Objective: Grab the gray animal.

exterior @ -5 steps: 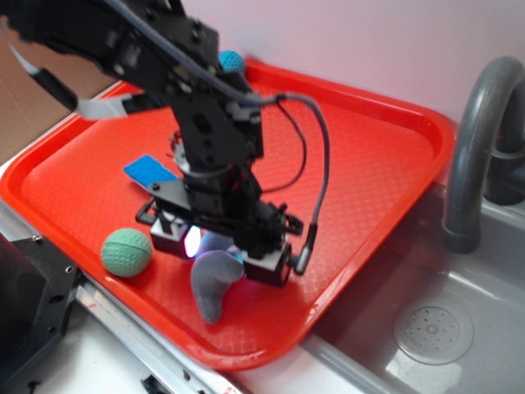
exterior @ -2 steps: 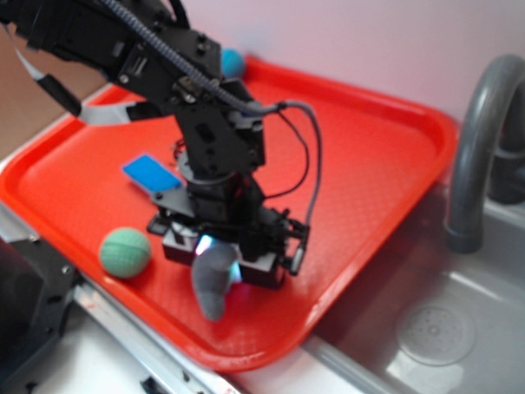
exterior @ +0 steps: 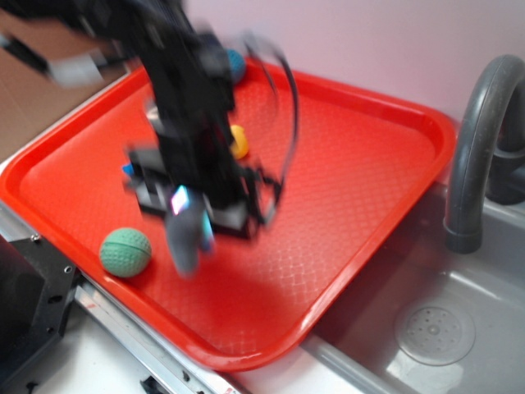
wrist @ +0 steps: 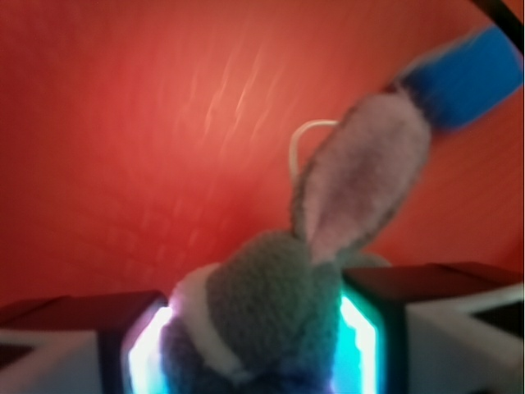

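The gray animal [wrist: 262, 304], a plush rabbit with a pink-lined ear and a thin white string loop, sits squeezed between the two lit pads of my gripper [wrist: 256, 341] in the wrist view. From the exterior camera, blurred by motion, the gray animal [exterior: 184, 242] dangles below my gripper [exterior: 190, 215], raised off the red tray [exterior: 353, 189]. The gripper is shut on it.
A green ball [exterior: 125, 251] lies at the tray's near-left edge. A yellow item [exterior: 238, 141] and a teal ball [exterior: 235, 64] sit farther back. A blue piece [wrist: 472, 78] shows beyond the rabbit's ear. A gray faucet [exterior: 476, 148] and sink basin [exterior: 435, 332] are to the right.
The gripper has risen and shifted left and back with the gray animal in it. The animal now hangs off the tray, and a yellow item behind the arm has come into view.
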Controlling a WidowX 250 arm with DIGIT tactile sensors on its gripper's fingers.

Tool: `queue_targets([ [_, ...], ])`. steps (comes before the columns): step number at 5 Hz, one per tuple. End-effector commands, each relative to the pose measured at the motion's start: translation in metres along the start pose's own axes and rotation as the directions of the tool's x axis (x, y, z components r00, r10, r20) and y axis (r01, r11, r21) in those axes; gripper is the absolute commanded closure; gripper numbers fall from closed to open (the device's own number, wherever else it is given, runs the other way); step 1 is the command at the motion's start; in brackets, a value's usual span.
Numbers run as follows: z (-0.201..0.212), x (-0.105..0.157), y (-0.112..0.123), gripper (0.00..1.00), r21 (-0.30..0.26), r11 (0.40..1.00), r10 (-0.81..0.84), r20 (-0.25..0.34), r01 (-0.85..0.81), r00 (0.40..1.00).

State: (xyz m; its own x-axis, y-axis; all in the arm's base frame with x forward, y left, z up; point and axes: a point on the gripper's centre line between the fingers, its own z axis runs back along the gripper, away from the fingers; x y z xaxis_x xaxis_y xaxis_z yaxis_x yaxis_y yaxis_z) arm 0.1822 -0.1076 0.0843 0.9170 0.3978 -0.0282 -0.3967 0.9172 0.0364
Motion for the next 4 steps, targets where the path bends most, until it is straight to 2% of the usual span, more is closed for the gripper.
queue_targets([
  [1,0.076,0.036,0.032,1.00,-0.176,0.950,-0.248,0.067,0.256,0.966],
  [2,0.110,0.037,0.054,1.00,-0.160,0.902,-0.384,0.128,0.401,0.915],
  [3,0.121,0.036,0.062,1.00,-0.125,0.909,-0.373,0.181,0.398,0.910],
  [4,0.117,0.039,0.058,1.00,-0.116,0.910,-0.373,0.185,0.397,0.909],
])
